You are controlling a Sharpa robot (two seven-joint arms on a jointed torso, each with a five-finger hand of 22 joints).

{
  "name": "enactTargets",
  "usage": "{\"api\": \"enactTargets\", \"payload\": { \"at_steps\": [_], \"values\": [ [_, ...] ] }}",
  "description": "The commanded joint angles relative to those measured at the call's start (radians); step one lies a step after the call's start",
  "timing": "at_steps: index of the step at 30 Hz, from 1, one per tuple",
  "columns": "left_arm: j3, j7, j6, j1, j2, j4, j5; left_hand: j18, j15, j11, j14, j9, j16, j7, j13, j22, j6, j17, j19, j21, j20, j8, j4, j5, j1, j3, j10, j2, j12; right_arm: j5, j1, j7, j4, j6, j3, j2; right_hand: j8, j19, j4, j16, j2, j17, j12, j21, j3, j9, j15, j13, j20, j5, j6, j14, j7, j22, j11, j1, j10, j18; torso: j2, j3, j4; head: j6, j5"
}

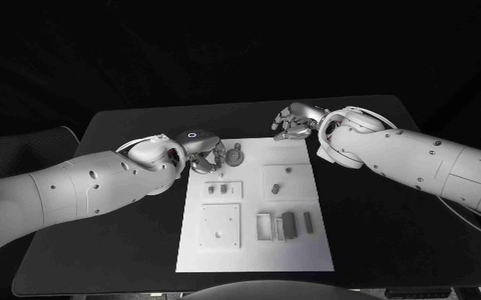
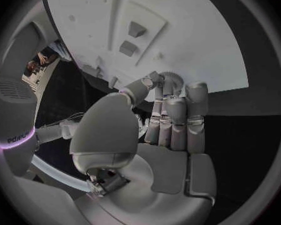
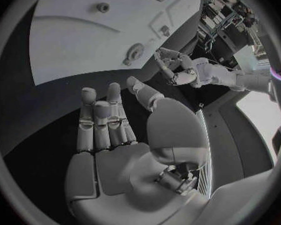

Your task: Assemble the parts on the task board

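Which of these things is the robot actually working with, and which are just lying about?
Part of the job:
task board
round gear-like part, at the left hand
small grey parts on the board
right hand, holding nothing

Just there:
black table

No text can be read for certain; a few dark letters stand on the white arm [image 2: 17,140] beside the left hand [image 2: 168,120], too blurred to make out
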Motion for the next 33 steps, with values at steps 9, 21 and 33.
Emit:
{"api": "enactTargets", "payload": {
  "at_steps": [9,21,33],
  "values": [
    [-0.004,0.002,0.029,0.000,0.010,0.000,0.017,0.134,-0.006,0.003,-0.001,0.001,-0.004,-0.002,0.002,0.017,0.006,-0.001,-0.001,-0.005,-0.009,0.006,-0.001,0.003,-0.004,0.005,0.008,-0.002,0.006,0.000,-0.001,0.009,-0.001,0.012,0.000,0.002,0.003,0.000,0.007,-0.003,0.006,0.001,0.004,-0.002,0.000,-0.002,-0.009,-0.001,-0.005,0.003,0.000,0.000,0.005,0.015,-0.002,-0.005,-0.004,0.013,0.001,-0.0005,-0.0005,-0.002,0.004],
    [-0.024,0.000,0.054,-0.001,0.026,-0.017,0.017,0.133,-0.005,0.003,-0.001,0.000,-0.004,-0.002,0.003,0.017,0.005,-0.001,-0.002,-0.006,-0.010,0.005,0.001,0.003,-0.008,0.004,0.008,-0.002,0.003,0.000,-0.002,0.009,-0.002,0.013,0.000,0.002,0.003,0.000,0.007,-0.003,0.006,0.001,0.004,-0.002,-0.001,-0.002,-0.009,-0.001,-0.005,0.003,0.000,0.000,0.005,0.015,-0.002,-0.005,-0.004,0.013,0.001,0.0003,-0.0021,-0.007,0.006],
    [-0.024,-0.002,0.066,-0.002,0.028,-0.021,0.017,0.132,-0.005,0.003,-0.002,0.000,-0.005,-0.002,0.004,0.017,0.004,-0.001,-0.003,-0.006,-0.010,0.005,0.001,0.003,-0.009,0.003,0.008,-0.003,0.002,0.000,-0.002,0.009,-0.002,0.014,0.000,0.001,0.004,0.000,0.007,-0.003,0.006,0.001,0.004,-0.002,-0.001,-0.002,-0.009,-0.001,-0.005,0.003,0.000,0.000,0.005,0.015,-0.002,-0.005,-0.004,0.013,0.001,0.0006,-0.0019,-0.011,0.003]
  ]
}}
